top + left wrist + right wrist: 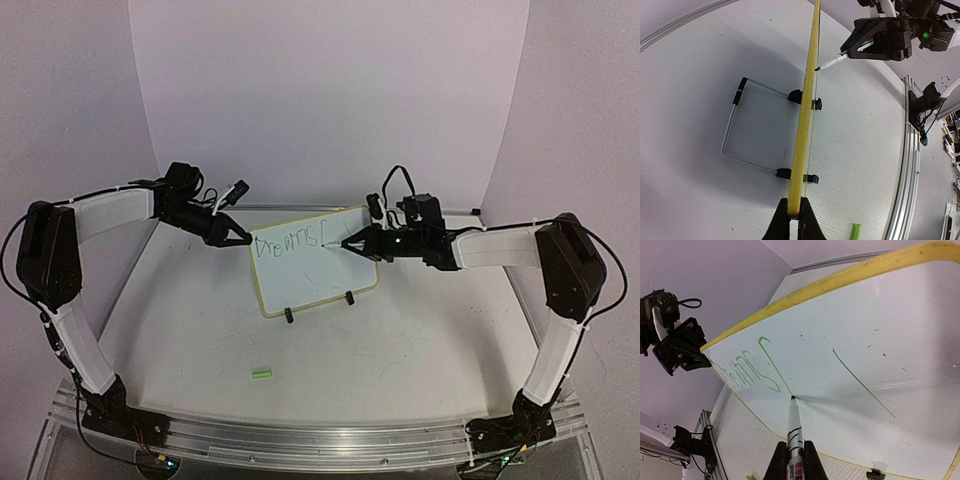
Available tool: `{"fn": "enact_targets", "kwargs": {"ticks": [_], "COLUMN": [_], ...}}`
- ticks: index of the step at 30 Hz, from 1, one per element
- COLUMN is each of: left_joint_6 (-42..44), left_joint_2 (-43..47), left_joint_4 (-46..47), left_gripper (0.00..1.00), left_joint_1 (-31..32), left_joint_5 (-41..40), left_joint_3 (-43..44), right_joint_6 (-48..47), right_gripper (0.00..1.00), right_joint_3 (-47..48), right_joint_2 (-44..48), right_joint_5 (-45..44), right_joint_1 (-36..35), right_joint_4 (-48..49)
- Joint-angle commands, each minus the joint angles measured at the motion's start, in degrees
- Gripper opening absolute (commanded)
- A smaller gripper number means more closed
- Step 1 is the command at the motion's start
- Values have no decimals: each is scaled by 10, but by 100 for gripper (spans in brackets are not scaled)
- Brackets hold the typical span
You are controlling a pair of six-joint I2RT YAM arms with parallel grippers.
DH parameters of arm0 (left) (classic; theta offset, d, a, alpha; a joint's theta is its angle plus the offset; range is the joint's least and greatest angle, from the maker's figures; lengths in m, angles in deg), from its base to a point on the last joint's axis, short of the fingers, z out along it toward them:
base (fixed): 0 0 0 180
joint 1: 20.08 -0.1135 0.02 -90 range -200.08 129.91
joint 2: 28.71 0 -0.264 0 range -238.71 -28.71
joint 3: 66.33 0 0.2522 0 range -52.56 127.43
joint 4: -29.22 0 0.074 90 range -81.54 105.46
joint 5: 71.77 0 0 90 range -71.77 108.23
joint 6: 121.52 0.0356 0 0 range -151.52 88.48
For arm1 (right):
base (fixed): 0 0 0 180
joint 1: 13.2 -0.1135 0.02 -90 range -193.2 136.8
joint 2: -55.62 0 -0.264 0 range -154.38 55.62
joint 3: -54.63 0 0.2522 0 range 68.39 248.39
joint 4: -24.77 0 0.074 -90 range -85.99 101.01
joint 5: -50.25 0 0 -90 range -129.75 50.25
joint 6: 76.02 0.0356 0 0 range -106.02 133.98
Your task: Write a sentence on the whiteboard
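Observation:
The whiteboard (310, 265) stands tilted on two black feet at the table's middle, with a pale yellow frame. Green handwriting (290, 241) runs along its top; it also shows in the right wrist view (747, 371). My left gripper (243, 238) is shut on the board's left edge (796, 200); the board shows edge-on there. My right gripper (352, 243) is shut on a white marker (794, 432), whose tip (792, 398) touches the board face (865, 365) at the end of a green stroke. A thin dark line (862, 384) crosses the board to the right.
A small green marker cap (261, 373) lies on the table near the front, also in the left wrist view (855, 231). The board's wire stand (735, 127) juts out behind it. An aluminium rail (300, 435) runs along the near edge. Walls enclose the back and sides.

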Motion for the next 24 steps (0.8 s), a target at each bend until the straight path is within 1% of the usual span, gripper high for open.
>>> {"fn": "enact_targets", "kwargs": {"ticks": [1, 11, 24], "left_joint_6": [19, 19, 19], "left_joint_2": [-18, -15, -14], "left_joint_4": [-39, -39, -39], "left_gripper": [0, 0, 0], "left_joint_1": [10, 10, 11], "left_joint_5": [-32, -32, -31], "left_joint_3": [9, 9, 8], "right_joint_6": [9, 55, 61], "right_gripper": [0, 0, 0], "right_joint_3": [-5, -10, -50], "right_joint_2": [7, 10, 34], "right_joint_5": [-31, -44, -93], "right_joint_1": [-2, -2, -2], "right_joint_4": [20, 94, 98]}}
